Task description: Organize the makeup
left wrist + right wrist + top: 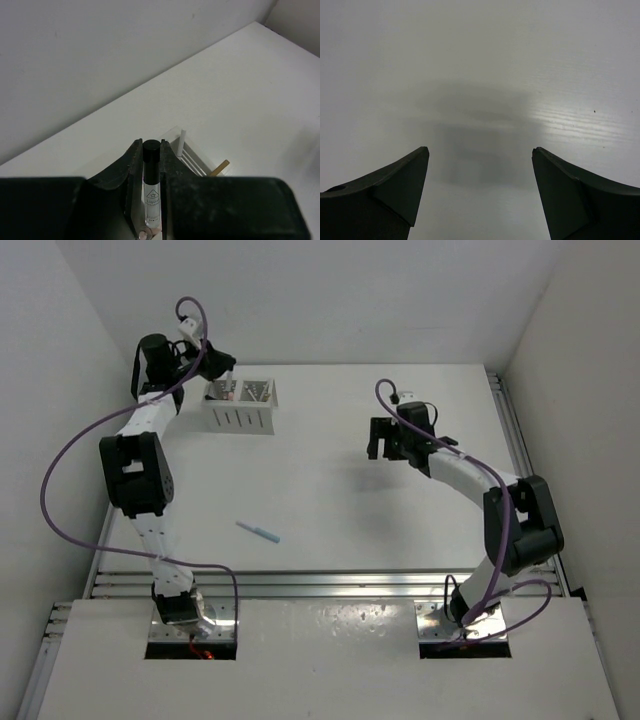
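Left gripper [151, 149] clamps black-capped tube [151, 192], seemingly light, stiff, slick, by its cap above far-left corner box [240, 420]; right gripper [480, 167] gapes.

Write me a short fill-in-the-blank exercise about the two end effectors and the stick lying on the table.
1. The left end effector is shut on a clear makeup tube with a ___ cap.
2. The right end effector is ___ and holds nothing.
3. The stick lying alone on the table is pale ___.
Missing words: black; open; blue.
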Action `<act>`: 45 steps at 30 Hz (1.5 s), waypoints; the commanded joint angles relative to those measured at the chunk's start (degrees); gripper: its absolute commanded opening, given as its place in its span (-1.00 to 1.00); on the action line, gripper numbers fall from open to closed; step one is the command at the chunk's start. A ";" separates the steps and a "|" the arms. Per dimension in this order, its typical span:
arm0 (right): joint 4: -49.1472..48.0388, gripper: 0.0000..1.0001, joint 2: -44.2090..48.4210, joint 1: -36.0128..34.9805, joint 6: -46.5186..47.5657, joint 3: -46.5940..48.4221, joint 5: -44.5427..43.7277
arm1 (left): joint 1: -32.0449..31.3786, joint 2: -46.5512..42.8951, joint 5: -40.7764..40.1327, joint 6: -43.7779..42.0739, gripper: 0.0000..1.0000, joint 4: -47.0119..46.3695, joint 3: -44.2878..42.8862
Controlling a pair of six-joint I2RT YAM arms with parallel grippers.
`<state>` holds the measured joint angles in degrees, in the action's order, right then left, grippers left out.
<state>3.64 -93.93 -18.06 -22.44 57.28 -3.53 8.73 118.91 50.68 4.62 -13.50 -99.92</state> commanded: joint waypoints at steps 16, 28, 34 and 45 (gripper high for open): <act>0.75 0.75 -0.20 -2.41 3.01 3.90 0.98 | 3.57 3.17 6.37 -8.58 -0.41 -7.86 1.57; 0.32 0.80 5.95 -2.85 5.03 -1.37 0.28 | 1.57 -6.75 9.18 -39.78 0.22 27.03 -4.47; 3.04 0.85 7.88 -4.43 8.20 -2.52 0.28 | -8.89 -18.52 -7.84 -99.45 0.33 82.04 4.97; 4.18 0.85 14.30 -4.88 9.87 -9.72 3.18 | -30.26 -35.77 -23.87 -74.33 0.23 59.03 46.48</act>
<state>8.16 -81.95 -22.74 -13.67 48.53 -1.15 -20.84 86.28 30.98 -77.47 55.33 -53.01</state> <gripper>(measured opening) 0.920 0.621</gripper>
